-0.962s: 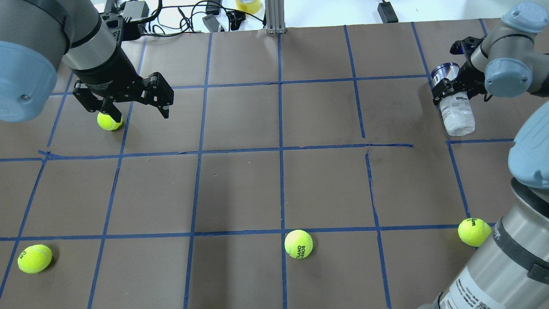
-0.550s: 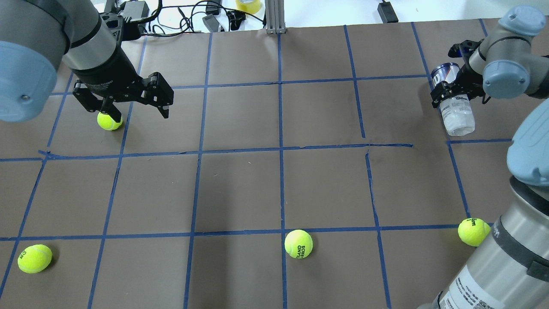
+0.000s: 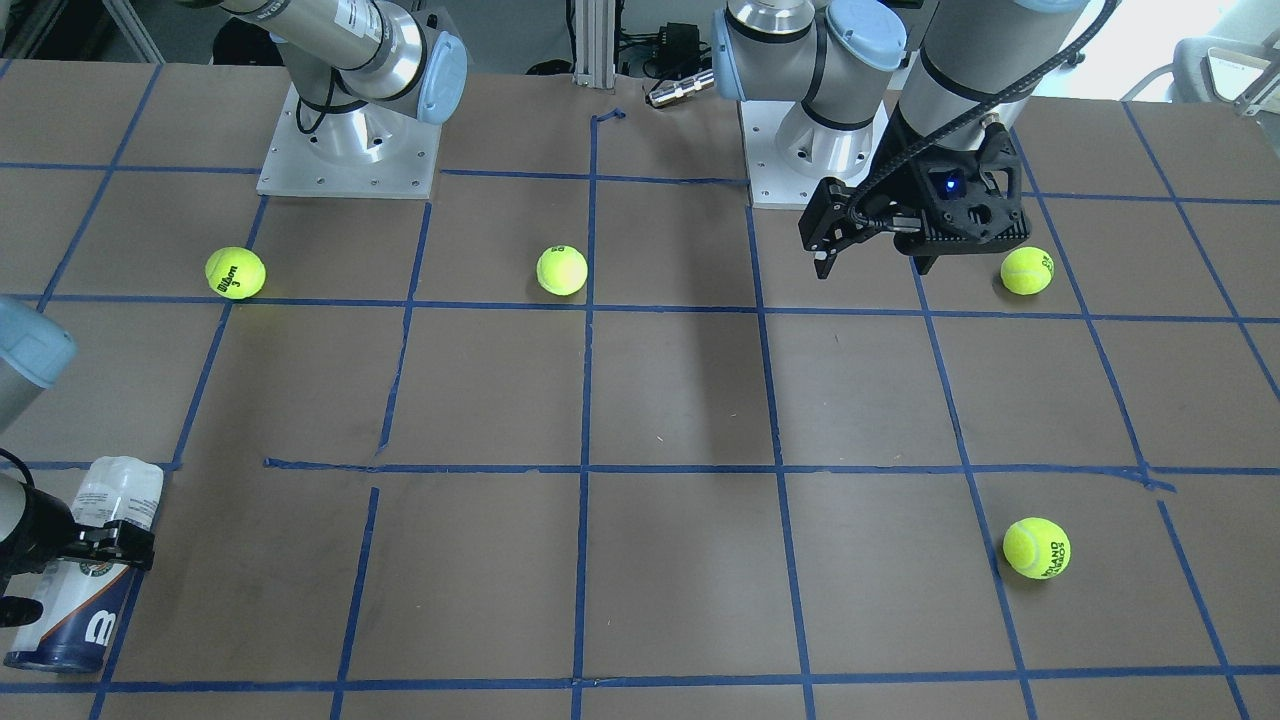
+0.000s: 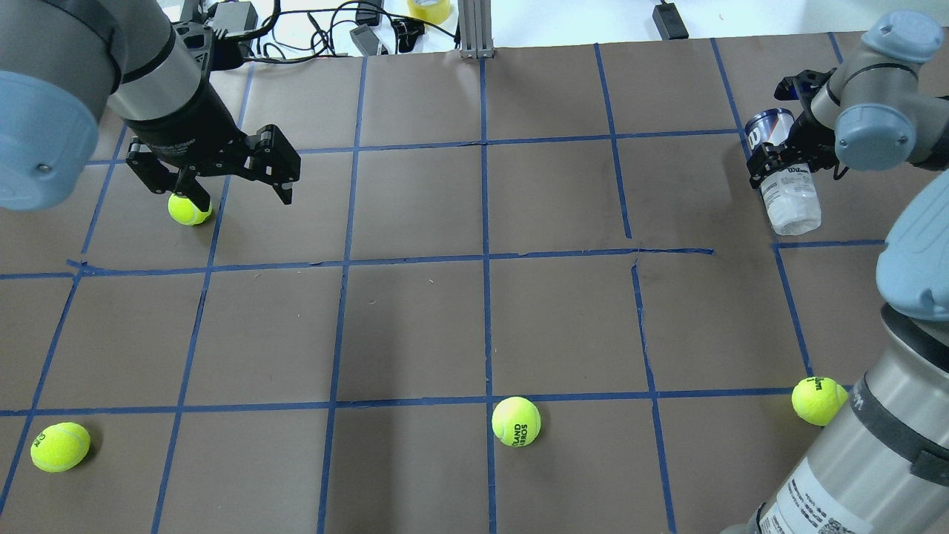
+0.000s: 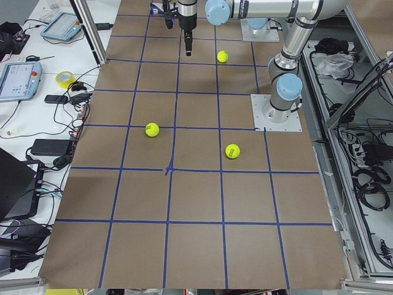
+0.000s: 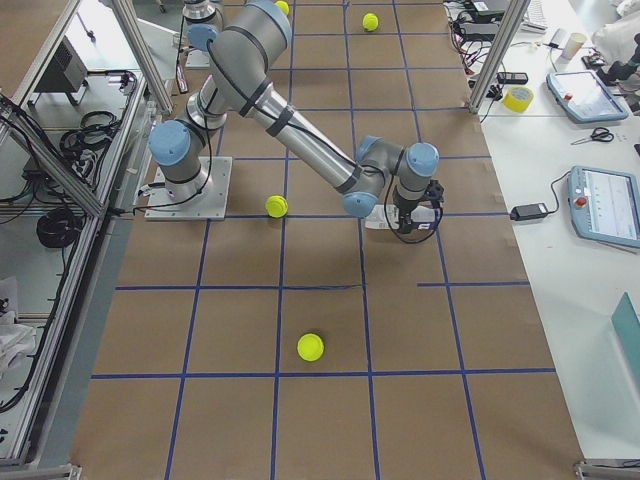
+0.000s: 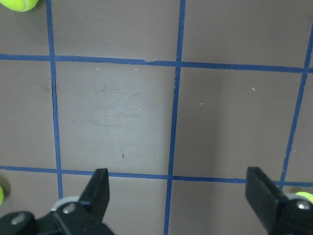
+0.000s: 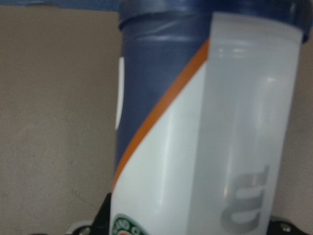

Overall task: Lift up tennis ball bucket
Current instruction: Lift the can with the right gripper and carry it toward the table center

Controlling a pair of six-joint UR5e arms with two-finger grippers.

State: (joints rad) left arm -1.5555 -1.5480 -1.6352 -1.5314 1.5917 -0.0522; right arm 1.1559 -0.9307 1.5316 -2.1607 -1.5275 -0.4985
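Note:
The tennis ball bucket [image 4: 790,194] is a clear tube with a white and navy label. It lies slanted at the table's far right, navy end away from me. It also shows in the front view [image 3: 92,585] and fills the right wrist view [image 8: 195,127]. My right gripper [image 4: 780,159] is closing across its middle, one finger on each side, also seen in the front view [image 3: 92,545]. The tube is still on the table. My left gripper [image 4: 243,199] is open and empty above the far left, beside a tennis ball [image 4: 189,209].
Three more tennis balls lie near the front: at the left [image 4: 60,447], in the middle [image 4: 516,421] and by the right arm's base [image 4: 819,400]. Cables and a tape roll [image 4: 428,9] lie beyond the table's far edge. Blue tape lines cross the brown table.
My right gripper's fingers have drawn in around the bucket and the wrist has shifted slightly. The bucket's clear end stays where it was. The left arm has not moved.

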